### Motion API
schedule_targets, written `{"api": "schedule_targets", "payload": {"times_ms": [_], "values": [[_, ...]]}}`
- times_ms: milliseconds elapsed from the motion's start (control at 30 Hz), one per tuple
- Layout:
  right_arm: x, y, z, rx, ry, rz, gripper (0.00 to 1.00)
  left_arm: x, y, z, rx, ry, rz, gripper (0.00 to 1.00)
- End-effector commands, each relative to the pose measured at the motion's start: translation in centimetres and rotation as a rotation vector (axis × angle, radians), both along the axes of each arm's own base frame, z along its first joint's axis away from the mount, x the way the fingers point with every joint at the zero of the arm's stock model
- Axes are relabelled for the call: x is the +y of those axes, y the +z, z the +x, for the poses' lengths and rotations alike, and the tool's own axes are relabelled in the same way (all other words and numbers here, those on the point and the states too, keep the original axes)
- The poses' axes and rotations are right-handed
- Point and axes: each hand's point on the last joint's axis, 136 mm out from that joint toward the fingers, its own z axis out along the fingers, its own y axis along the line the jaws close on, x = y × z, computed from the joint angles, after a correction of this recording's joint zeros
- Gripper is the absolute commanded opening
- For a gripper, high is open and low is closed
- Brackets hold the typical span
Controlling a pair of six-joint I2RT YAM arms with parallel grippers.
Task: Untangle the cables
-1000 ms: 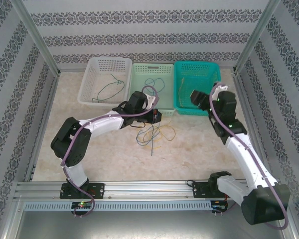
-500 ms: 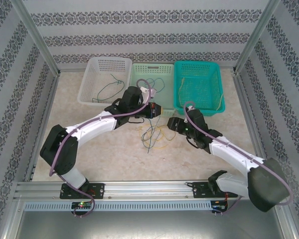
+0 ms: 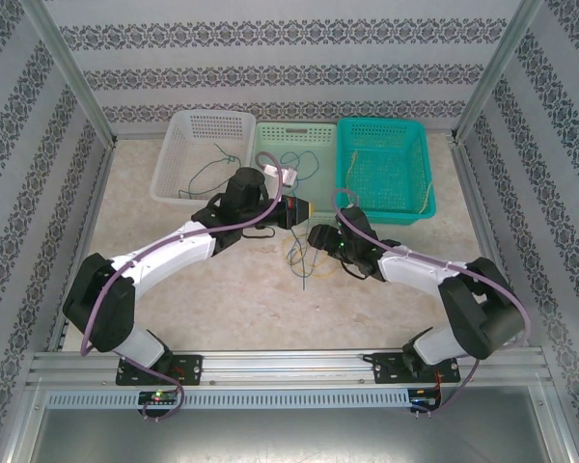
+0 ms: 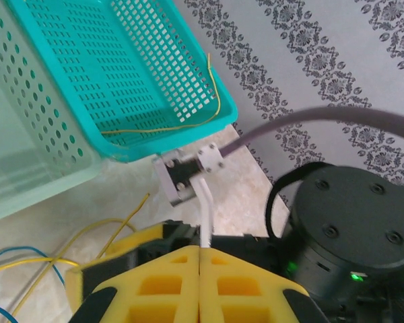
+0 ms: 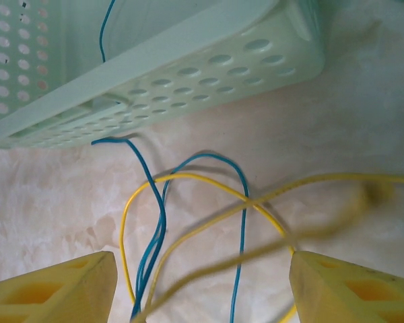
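The cables (image 3: 304,256) I'm after are a small knot of yellow and blue strands on the tabletop (image 3: 222,299), just in front of the pale green basket (image 3: 270,130). In the right wrist view a yellow loop (image 5: 188,176) crosses over a blue cable (image 5: 242,229), and one blue end runs up to the pale green basket's wall (image 5: 222,60).

The right gripper (image 5: 202,259) hangs directly over that crossing with its jaws spread wide and a raised yellow strand between them, not yet gripped. The left gripper (image 4: 200,252) sits just beside it, above the knot, with its jaws clenched flat together. I cannot tell whether a thin strand is pinched there.

Farther out, each basket has something in it. A dark green cable (image 3: 212,174) lies in the white basket (image 3: 174,159), a blue one (image 3: 294,164) lies in the pale green basket, and a yellow one (image 4: 155,128) lies in the teal basket (image 4: 182,87).

I judge this to be the separating step for the last tangle, with the cables being sorted by colour. For the next move I would lower the right jaws onto a single strand away from the crossing. The yellow looks easiest. Then I would draw it clear of the left side without dragging the blue along.

I can read no brand, label or writing anywhere.
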Motion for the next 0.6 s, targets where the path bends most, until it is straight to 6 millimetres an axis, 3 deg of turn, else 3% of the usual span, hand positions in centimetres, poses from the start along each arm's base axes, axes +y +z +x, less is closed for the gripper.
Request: {"api": "schedule_targets", "payload": {"times_ms": [0, 100, 200, 300, 433, 567], "values": [[1.3, 0.8, 1.9, -0.034, -0.027, 0.045, 0.67, 0.0, 3.3, -0.8, -0.1, -0.041, -0.072, 0.03], [1.5, -0.1, 2.5, -0.02, -0.045, 0.04, 0.57, 0.3, 3.8, -1.2, -0.126, -0.047, -0.082, 0.03], [2.0, 0.1, 3.0, -0.031, -0.05, 0.061, 0.29, 0.9, 4.4, -1.5, -0.153, -0.029, -0.079, 0.05], [2.0, 1.0, 3.1, -0.06, -0.049, 0.056, 0.09, 1.7, 4.3, -1.6, -0.165, 0.0, -0.051, 0.05], [1.1, 3.8, 2.8, -0.147, -0.043, 0.033, 0.0, 3.3, 3.3, -1.4, -0.152, 0.049, 0.024, 0.05], [-0.8, 8.1, 2.0, -0.265, -0.064, 0.007, 0.0, 5.9, 2.1, -1.0, -0.138, 0.109, 0.086, 0.05]]}}
